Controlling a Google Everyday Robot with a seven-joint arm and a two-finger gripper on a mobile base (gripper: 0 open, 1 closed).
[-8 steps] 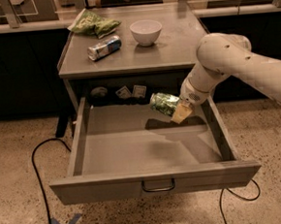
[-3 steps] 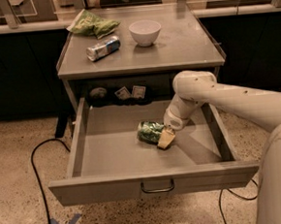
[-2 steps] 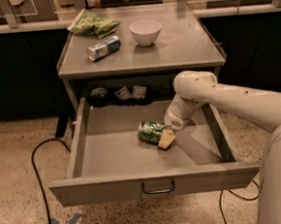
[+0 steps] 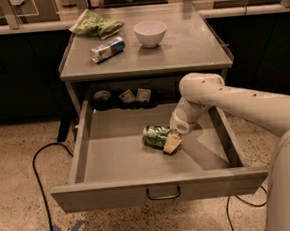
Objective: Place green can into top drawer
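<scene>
One view: high front, tilted down, mid-range; hand (image 4: 167, 140) inside top drawer (image 4: 101, 195).

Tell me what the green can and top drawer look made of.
Green can: likely thin metal; printed green body with slight sheen. Top drawer: matte grey flat panels, painted metal or laminate, unclear; dark looped handle looks metal. The gripper is at the can's right end inside the drawer.
</scene>
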